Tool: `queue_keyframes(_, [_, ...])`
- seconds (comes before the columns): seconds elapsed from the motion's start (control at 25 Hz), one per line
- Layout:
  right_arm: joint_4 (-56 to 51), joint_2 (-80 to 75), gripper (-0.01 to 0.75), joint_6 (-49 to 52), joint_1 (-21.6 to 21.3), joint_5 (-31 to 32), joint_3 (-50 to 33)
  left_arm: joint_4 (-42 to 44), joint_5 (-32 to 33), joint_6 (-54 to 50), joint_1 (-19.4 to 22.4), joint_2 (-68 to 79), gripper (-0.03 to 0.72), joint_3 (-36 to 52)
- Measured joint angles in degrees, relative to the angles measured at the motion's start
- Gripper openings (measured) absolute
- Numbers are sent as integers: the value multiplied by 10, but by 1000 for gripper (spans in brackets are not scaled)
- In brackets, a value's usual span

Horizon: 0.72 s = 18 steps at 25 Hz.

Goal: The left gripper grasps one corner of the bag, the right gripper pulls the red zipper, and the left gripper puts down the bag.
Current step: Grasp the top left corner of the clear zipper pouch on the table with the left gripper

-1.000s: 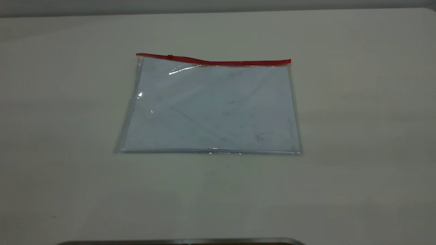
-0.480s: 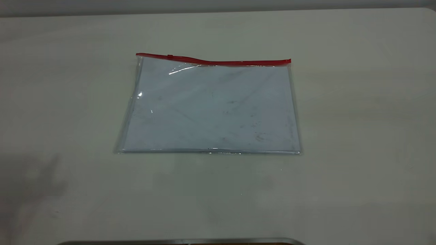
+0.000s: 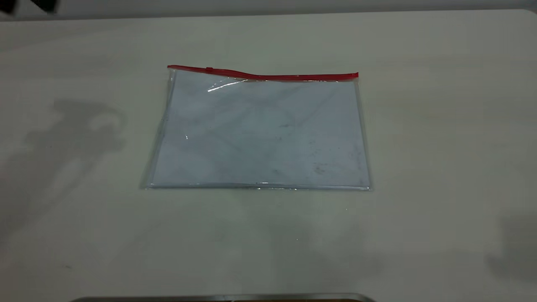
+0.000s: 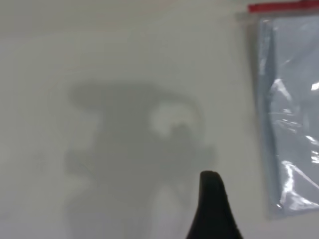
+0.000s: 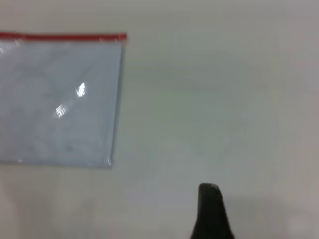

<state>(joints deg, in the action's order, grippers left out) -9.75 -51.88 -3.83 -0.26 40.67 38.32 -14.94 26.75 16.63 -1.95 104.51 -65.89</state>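
The bag (image 3: 260, 134) lies flat on the table, clear and bluish-white. The red zipper (image 3: 285, 77) runs along its far edge, with the small slider tab (image 3: 209, 69) near the left end. The left red corner (image 3: 170, 67) is slightly raised. A black part of the left arm (image 3: 37, 5) shows at the far left corner. The left gripper (image 4: 212, 199) hovers over bare table beside the bag (image 4: 294, 124) and its red strip (image 4: 284, 7). The right gripper (image 5: 209, 209) hovers over bare table, apart from the bag (image 5: 60, 99) and its red strip (image 5: 62, 36). Neither touches the bag.
The pale table (image 3: 440, 126) carries only the bag. A grey metal edge (image 3: 222, 298) runs along the near side. An arm's shadow (image 3: 71, 134) falls left of the bag, and a fainter one (image 3: 516, 247) falls at the near right.
The left arm's shadow has moved up and toward the bag, and a black part of that arm has entered the far left corner. A shadow has appeared at the near right. The bag has not moved.
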Motion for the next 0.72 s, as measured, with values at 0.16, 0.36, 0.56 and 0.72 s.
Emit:
queue_keyframes(0.16, [0,-86,579,-4,0,-6,37,-15,-4,12,0,82,588,-57])
queue_keyframes(0.36, [0,-173,579,-17,0,-17,86,-72,2,64,0,161,588,-120])
queue_keyframes(0.56, [0,-220,579,-30,0,-39,99,-162,33,162,0,219,588,-177])
queue_keyframes(0.72, [0,-233,579,-34,0,-55,99,-223,55,237,0,271,588,-214])
